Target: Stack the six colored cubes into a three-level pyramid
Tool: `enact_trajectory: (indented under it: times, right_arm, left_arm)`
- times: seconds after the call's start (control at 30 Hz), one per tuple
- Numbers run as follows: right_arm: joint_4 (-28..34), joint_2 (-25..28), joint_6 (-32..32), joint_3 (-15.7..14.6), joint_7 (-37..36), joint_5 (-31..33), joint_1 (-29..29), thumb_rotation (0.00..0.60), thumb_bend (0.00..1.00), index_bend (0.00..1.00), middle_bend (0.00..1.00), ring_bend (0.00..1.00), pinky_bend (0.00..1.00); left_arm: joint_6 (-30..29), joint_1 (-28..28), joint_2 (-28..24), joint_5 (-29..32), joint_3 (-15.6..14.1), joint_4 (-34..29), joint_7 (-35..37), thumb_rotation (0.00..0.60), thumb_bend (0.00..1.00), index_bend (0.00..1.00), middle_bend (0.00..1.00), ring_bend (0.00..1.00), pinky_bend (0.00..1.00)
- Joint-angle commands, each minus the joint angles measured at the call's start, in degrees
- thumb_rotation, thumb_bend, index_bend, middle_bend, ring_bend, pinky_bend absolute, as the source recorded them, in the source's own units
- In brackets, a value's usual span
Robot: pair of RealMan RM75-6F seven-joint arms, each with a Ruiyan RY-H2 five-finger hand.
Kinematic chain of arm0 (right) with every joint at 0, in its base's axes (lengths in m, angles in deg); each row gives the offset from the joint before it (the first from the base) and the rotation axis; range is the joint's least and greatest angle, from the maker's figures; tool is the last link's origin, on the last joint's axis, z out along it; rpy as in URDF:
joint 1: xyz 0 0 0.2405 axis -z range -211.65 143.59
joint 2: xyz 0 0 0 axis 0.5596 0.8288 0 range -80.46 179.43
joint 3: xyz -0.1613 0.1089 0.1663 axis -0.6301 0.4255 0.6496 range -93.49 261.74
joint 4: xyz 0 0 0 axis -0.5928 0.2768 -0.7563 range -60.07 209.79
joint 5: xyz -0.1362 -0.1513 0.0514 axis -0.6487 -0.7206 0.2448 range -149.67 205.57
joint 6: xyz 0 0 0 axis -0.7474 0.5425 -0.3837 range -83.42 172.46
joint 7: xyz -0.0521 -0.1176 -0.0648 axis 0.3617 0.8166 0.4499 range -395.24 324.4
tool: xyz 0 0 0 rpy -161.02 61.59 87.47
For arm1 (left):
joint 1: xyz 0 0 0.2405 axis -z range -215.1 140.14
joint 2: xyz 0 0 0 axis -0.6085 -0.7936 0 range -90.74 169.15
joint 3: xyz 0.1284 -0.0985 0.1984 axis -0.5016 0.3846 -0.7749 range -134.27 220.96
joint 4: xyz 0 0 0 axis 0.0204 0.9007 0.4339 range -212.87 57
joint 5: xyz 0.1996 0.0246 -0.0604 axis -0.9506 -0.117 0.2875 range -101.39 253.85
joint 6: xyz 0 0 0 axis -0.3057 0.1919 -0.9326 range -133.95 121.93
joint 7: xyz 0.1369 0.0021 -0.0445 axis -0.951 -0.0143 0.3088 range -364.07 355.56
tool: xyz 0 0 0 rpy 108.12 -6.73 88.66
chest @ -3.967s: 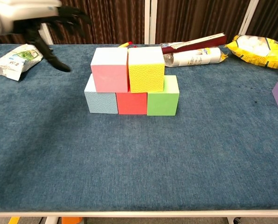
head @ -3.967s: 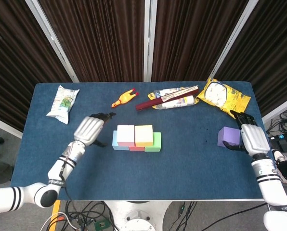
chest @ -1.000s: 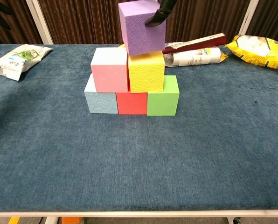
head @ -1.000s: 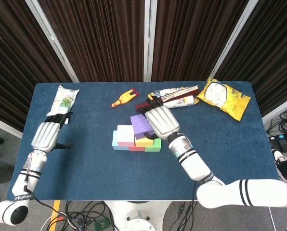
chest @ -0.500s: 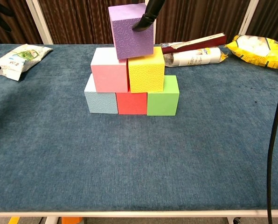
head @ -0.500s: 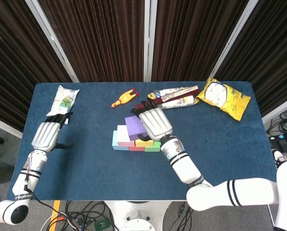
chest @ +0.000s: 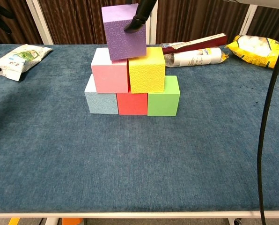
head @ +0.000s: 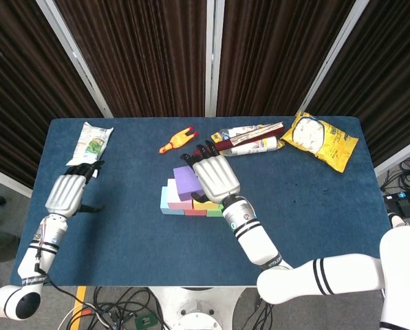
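Since half a second ago the purple cube (chest: 124, 31) has shifted toward the left of the frame and now hangs tilted over the seam between the pink cube (chest: 110, 70) and the yellow cube (chest: 147, 70); whether it touches them cannot be told.

Largest first: the blue counter (chest: 144, 159) fills the chest view. The right hand (head: 215, 177) sits at the centre of the head view, its fingers (chest: 133, 23) grasping the purple cube from the side. The left hand (head: 67, 192) hovers over the counter at the left edge, fingers released and holding nothing.

The two-level stack stands mid-frame: the light blue cube (chest: 101, 97), red cube (chest: 132, 103) and green cube (chest: 163, 96) touch in a row, with pink and yellow side by side on top.

At upper right lies the yellow bag (head: 318, 139), beside it a white tube (chest: 193, 57) under a dark red box (chest: 195, 43). A snack packet (head: 91, 145) lies at upper left, a small rubber chicken (head: 176, 140) at upper centre.
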Motion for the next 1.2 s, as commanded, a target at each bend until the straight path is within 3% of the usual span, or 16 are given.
enact_trajectory:
  times: [0.03, 0.47, 0.8, 1.0, 1.2]
  right_arm:
    - [-0.2, -0.5, -0.4, 0.1, 0.6, 0.4, -0.3, 0.600, 0.10, 0.15, 0.36, 0.09, 0.00]
    - [0.1, -1.6, -1.7, 0.4, 1.8, 1.4, -0.2, 0.600, 0.09, 0.01, 0.28, 0.05, 0.00]
    - [3.7, 1.8, -0.4, 0.2, 0.1, -0.2, 1.9, 0.600, 0.00, 0.00, 0.19, 0.00, 0.00]
    - [3.9, 6.9, 5.0, -1.1, -2.4, -2.8, 3.6, 0.600, 0.00, 0.00, 0.05, 0.00, 0.00]
    - [1.1, 11.3, 13.6, -2.6, -5.1, -3.9, 3.9, 0.600, 0.00, 0.00, 0.01, 0.00, 0.00]
  left_arm:
    - [0.1, -0.1, 0.0, -0.1, 0.0, 0.1, 0.2, 0.600, 0.04, 0.14, 0.20, 0.13, 0.20]
    - [0.2, -0.2, 0.2, -0.5, 0.1, 0.7, 0.9, 0.600, 0.04, 0.14, 0.20, 0.13, 0.20]
    - [-0.1, -0.6, 0.3, -0.8, 0.0, 0.8, 1.3, 0.600, 0.04, 0.14, 0.20, 0.13, 0.20]
    - [-0.2, -0.8, 0.3, -1.0, 0.0, 1.0, 1.7, 0.600, 0.04, 0.14, 0.20, 0.13, 0.20]
    - [-0.1, -0.9, 0.3, -1.0, 0.0, 0.9, 1.6, 0.600, 0.04, 0.14, 0.20, 0.13, 0.19]
